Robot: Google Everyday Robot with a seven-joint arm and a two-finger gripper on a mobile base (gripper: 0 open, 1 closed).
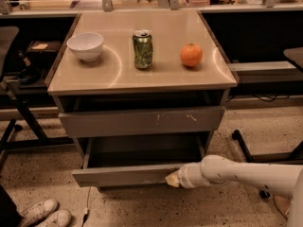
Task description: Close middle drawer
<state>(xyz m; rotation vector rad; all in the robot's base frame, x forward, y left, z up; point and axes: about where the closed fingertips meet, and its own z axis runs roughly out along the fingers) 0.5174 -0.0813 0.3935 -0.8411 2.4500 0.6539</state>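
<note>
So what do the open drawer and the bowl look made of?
Wide grey open middle drawer: looks like painted metal, matte finish, thin flat walls. Small white bowl: probably glazed ceramic, maybe plastic; smooth, soft sheen. The claw sits at the drawer front's right part.

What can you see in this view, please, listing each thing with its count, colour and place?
bowl: one, white, left on the cabinet top
can: one, green, upright, centre of the top
orange: one, orange, right of the can
cabinet top: one, beige, bearing those three
scratched drawer front: one, grey, just below the top
middle drawer: one, grey, open, below the scratched front
shoes: two, white, on the floor at lower left
arm: one, white, reaching in from the right
gripper: one, pale, at the right part of the middle drawer's front
</note>
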